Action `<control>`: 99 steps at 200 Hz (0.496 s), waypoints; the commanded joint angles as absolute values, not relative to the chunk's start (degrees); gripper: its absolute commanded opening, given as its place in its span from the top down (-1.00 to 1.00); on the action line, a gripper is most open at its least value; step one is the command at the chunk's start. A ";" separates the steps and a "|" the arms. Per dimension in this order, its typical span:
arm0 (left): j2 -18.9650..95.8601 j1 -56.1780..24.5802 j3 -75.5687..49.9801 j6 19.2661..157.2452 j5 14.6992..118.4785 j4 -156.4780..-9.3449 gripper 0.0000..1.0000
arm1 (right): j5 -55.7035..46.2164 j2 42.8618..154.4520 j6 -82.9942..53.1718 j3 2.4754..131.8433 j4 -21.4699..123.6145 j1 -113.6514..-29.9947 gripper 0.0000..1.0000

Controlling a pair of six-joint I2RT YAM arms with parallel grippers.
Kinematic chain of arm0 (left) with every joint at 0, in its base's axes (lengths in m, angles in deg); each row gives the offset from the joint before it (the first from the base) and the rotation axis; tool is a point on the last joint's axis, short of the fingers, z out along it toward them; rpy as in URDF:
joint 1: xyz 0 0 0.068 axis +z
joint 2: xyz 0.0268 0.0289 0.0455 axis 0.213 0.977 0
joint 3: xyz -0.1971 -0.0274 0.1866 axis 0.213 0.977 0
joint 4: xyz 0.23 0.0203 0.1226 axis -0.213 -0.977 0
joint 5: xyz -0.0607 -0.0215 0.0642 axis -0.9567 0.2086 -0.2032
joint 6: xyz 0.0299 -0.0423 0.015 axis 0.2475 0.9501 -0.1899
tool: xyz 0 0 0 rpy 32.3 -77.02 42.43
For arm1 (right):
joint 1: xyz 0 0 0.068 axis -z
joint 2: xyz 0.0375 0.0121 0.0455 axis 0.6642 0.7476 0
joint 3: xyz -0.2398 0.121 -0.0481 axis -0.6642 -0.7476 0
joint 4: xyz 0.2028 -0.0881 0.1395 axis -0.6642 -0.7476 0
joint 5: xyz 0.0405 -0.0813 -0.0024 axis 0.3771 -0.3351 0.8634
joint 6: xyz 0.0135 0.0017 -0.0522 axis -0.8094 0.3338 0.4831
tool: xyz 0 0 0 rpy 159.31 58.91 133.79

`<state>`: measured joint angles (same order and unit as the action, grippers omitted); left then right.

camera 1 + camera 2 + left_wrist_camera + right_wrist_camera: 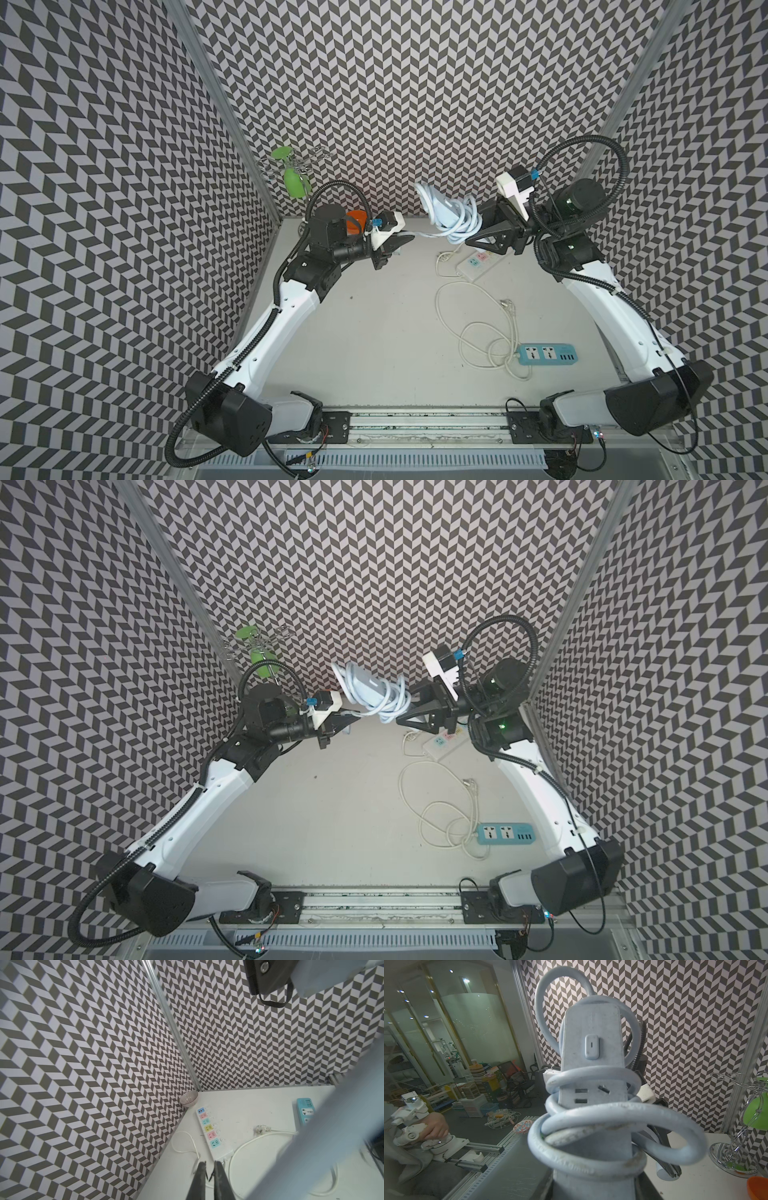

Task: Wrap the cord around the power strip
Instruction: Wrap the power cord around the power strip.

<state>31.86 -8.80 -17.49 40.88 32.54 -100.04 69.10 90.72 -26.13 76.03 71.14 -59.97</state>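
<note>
While aloft, power strip (591, 1022) (cord (612, 1114) around) gripped by right end effector (476, 229); left end effector (208, 1167) closed

A robotics lab: chevron-patterned booth walls (415, 83), aluminium rail (415, 420), glass partitions (473, 1026), stacked storage boxes (472, 1097) beyond

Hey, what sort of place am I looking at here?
Probably a robotics lab test cell: two robot arms on a rail, chevron-patterned walls around a white table, and a person working a control handle outside.
</note>
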 commanded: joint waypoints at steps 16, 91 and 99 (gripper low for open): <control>43.18 -6.08 -31.52 27.52 35.94 -120.76 0.79 | 79.90 88.06 -32.19 76.52 85.24 -63.51 1.00; 50.26 -6.40 -43.58 15.78 59.93 -115.71 0.72 | 79.90 91.30 -38.31 75.60 91.17 -66.59 1.00; 50.01 -6.46 -42.90 15.42 63.55 -112.88 0.72 | 79.93 91.57 -38.99 75.34 91.95 -66.82 1.00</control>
<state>47.99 -8.04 -43.04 18.98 42.66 -116.22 66.57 94.24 -37.58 73.93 78.35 -63.66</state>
